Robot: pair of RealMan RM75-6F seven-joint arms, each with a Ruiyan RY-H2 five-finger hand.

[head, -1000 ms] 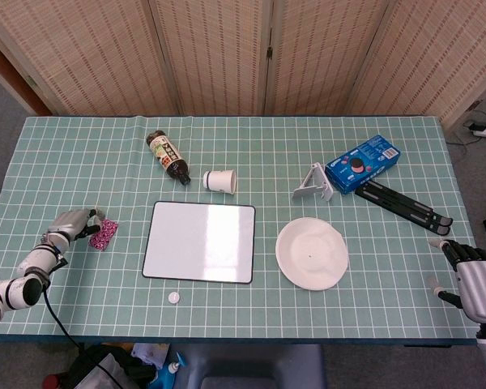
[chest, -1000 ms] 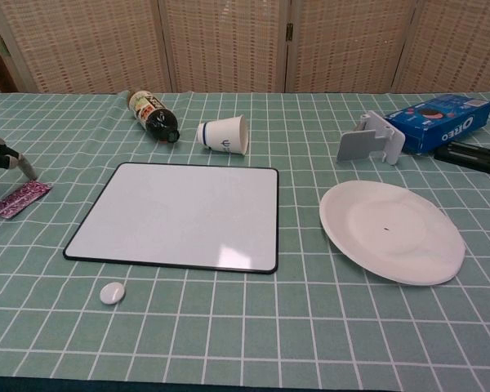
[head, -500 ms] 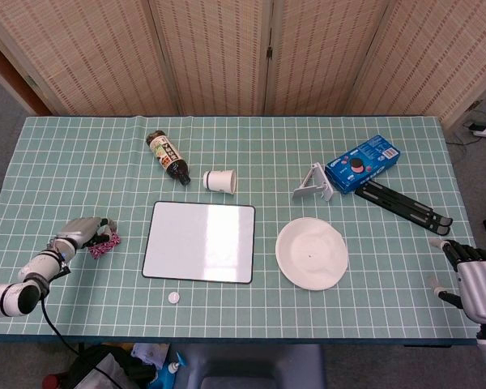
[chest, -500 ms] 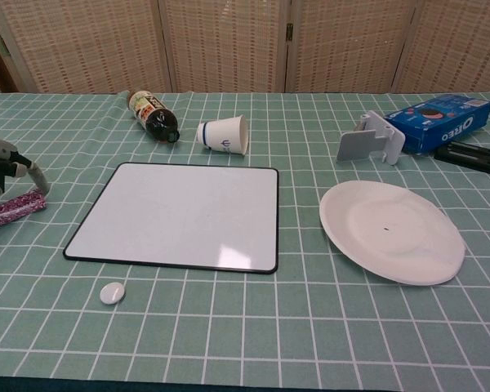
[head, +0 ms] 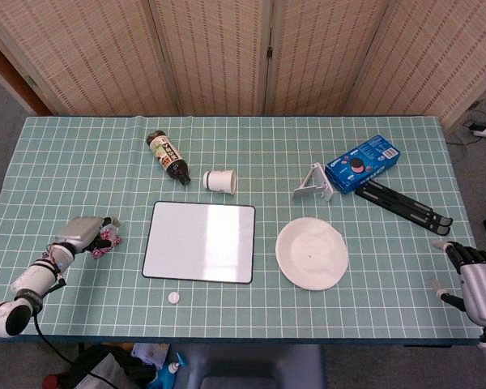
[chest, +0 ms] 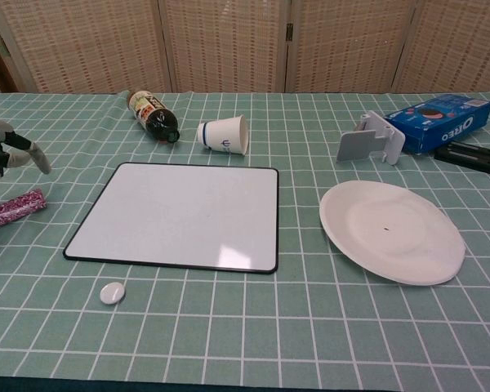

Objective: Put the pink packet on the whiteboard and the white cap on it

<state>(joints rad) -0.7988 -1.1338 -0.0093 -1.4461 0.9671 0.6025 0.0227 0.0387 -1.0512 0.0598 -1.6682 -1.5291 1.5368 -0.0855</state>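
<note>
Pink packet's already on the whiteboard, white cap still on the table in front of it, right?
Not quite. The chest view shows the pink packet lying on the table left of the whiteboard, off it, beside the left hand. The white cap is on the table in front of the whiteboard, as you said.

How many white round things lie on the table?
2: the white cap in front of the whiteboard, and the plate to its right. The tipped paper cup excluded.
</note>
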